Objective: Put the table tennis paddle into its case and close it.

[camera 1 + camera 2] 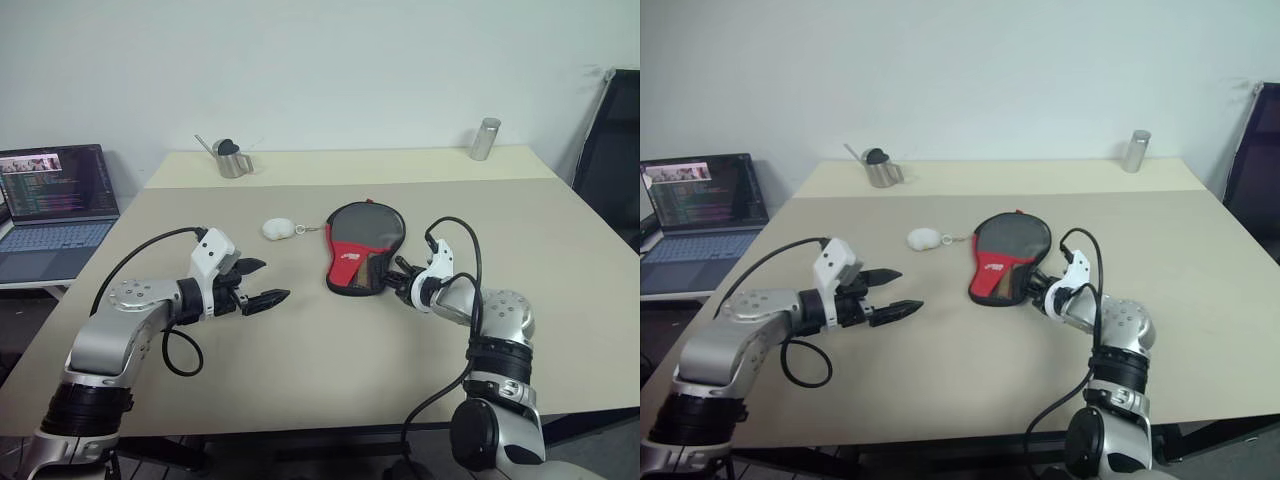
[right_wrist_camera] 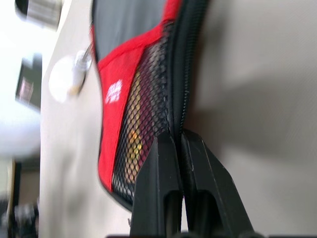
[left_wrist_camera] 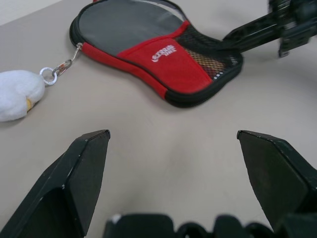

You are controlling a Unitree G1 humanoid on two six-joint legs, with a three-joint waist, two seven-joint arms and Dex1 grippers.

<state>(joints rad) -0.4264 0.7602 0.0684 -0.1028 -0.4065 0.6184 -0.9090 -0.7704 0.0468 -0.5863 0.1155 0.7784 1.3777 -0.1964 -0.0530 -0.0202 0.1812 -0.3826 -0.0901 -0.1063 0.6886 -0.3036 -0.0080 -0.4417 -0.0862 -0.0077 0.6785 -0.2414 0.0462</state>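
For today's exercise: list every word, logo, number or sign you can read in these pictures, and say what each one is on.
White logo on the red panel of the case: lettering too blurred to read.
Laptop screen: lines of text, too small to read.
No other text shows.

A plain pale wall point(image 1: 330, 60) rises behind a beige worktop point(image 1: 300, 370), which has a lighter strip point(image 1: 350, 165) along its far edge. A side desk point(image 1: 30, 270) stands at the left, and a dark chair point(image 1: 612, 150) at the right.
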